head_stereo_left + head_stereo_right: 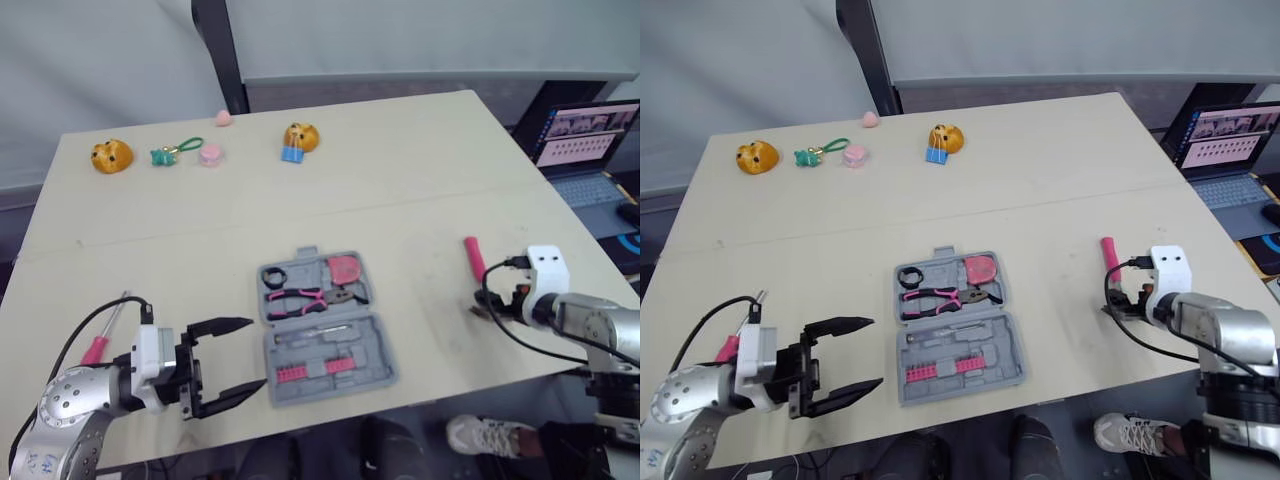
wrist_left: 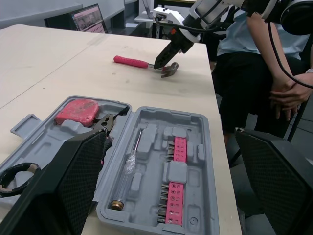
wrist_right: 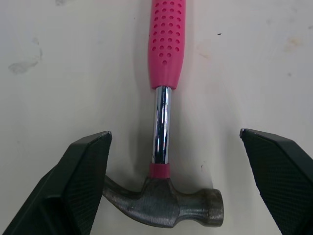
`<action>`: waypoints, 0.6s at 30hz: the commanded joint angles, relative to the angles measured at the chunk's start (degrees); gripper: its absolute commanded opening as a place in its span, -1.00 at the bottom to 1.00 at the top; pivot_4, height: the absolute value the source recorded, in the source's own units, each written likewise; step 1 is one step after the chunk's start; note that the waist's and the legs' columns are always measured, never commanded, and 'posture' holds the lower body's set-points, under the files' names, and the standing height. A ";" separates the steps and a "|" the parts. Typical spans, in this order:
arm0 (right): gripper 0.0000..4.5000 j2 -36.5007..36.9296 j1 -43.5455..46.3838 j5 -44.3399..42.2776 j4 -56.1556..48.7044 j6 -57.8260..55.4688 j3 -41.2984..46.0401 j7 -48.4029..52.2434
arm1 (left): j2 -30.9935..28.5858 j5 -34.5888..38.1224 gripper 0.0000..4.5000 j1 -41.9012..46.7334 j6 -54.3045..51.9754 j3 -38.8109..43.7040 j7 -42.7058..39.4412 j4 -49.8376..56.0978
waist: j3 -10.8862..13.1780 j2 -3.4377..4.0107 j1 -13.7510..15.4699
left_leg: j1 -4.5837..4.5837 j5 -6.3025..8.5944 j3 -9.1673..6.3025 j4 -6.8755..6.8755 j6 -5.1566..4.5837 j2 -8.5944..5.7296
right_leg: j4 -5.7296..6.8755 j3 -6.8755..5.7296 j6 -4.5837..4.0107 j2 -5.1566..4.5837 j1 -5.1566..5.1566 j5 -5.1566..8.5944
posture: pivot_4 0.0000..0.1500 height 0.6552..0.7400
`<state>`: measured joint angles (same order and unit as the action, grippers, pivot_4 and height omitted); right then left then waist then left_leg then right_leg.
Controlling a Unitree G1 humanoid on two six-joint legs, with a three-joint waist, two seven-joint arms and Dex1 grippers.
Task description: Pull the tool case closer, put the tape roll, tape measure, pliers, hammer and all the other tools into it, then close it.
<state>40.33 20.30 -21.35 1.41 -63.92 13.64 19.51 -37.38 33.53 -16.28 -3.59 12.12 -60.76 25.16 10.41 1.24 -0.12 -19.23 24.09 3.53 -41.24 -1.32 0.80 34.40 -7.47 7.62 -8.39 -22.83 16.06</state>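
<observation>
The grey tool case [image 1: 372, 375] lies open at the table's near middle. Its far half holds the black tape roll [image 1: 273, 276], the pink tape measure [image 1: 345, 267] and the pink-handled pliers [image 1: 305, 297]. Its near half holds a clear-handled screwdriver [image 2: 129, 164] and pink bit strips. My left gripper [image 1: 225, 362] hangs open just left of the case, with nothing between its fingers. The pink-handled hammer [image 1: 474, 258] lies on the table at the right. My right gripper [image 3: 175, 132] is open, one finger on each side of the steel shaft just above the hammer head [image 3: 166, 205]. A pink-handled screwdriver [image 1: 97, 347] lies beside my left arm.
Small toys line the far edge: two orange figures [image 1: 111, 155] [image 1: 300, 135], a green keychain [image 1: 175, 151] and pink pieces [image 1: 209, 155]. A laptop [image 1: 590, 140] stands off the table's right side. A person [image 2: 254, 63] sits at the near right edge.
</observation>
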 commanded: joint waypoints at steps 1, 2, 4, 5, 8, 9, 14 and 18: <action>0.97 0.90 1.09 1.11 -0.13 0.00 -0.18 0.21 | 0.17 0.06 1.00 0.37 0.07 -0.49 0.65 2.19 | 0.00 0.00 -0.01 | 0.00 0.00 0.00 0.00 0.00 0.00 | 0.00 0.00 0.00 0.00 0.00 0.00 | 1.00 0.42; 0.97 0.68 1.23 1.27 0.17 -0.11 -0.33 0.01 | 0.18 0.11 1.00 0.38 0.00 -0.54 0.73 2.28 | 0.00 0.01 0.00 | 0.00 0.00 0.00 0.00 0.00 0.00 | 0.00 -0.01 0.00 0.00 0.00 0.00 | 1.00 0.42; 0.97 0.24 1.39 1.76 0.78 -0.03 -0.75 -0.39 | 0.19 0.16 1.00 0.31 -0.09 -0.59 0.85 2.40 | 0.01 0.01 0.02 | 0.00 0.00 0.00 0.01 0.00 0.00 | 0.00 -0.01 0.00 0.00 0.00 0.00 | 1.00 0.42; 0.97 0.02 1.46 1.94 1.01 0.02 -0.88 -0.53 | 0.19 0.18 1.00 0.26 -0.12 -0.61 0.92 2.45 | 0.01 0.01 0.02 | 0.00 0.00 0.00 0.00 0.00 0.00 | 0.00 -0.01 0.00 0.00 0.00 0.00 | 1.00 0.42; 0.97 -0.59 1.53 2.50 1.62 0.10 -1.33 -0.95 | 0.22 0.22 1.00 0.14 -0.30 -0.66 1.21 2.74 | 0.01 0.02 0.00 | -0.01 0.00 0.00 0.00 0.00 0.00 | -0.01 0.00 0.00 0.00 0.00 0.00 | 1.00 0.42; 0.97 -0.76 1.49 2.66 1.89 0.19 -1.47 -1.11 | 0.25 0.25 1.00 0.09 -0.38 -0.68 1.33 2.87 | 0.02 0.03 0.02 | -0.01 0.00 0.00 0.01 0.00 0.00 | -0.01 -0.01 0.00 0.00 0.00 0.00 | 1.00 0.42; 0.97 -1.39 1.33 3.19 2.85 0.33 -1.47 -1.12 | 0.28 0.35 1.00 -0.14 -0.63 -0.73 1.68 3.23 | 0.02 0.03 0.00 | -0.01 0.00 0.00 0.00 0.00 0.00 | -0.01 -0.01 0.00 0.00 0.00 0.00 | 1.00 0.42; 0.64 -1.51 1.35 3.50 3.72 0.40 -1.30 -1.08 | 0.25 0.39 1.00 -0.46 -0.63 -0.55 1.74 3.32 | 0.02 0.03 0.01 | 0.00 0.00 0.00 0.00 0.00 0.00 | -0.01 -0.01 0.00 0.00 0.00 0.00 | 1.00 0.42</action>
<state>38.86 21.75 -18.88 5.02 -63.72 11.60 19.17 -37.16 33.50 -16.37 -4.37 11.28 -59.31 26.49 10.43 1.27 -0.11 -19.24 24.09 3.53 -41.23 -1.32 0.80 34.39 -7.48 7.62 -8.38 -22.83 16.06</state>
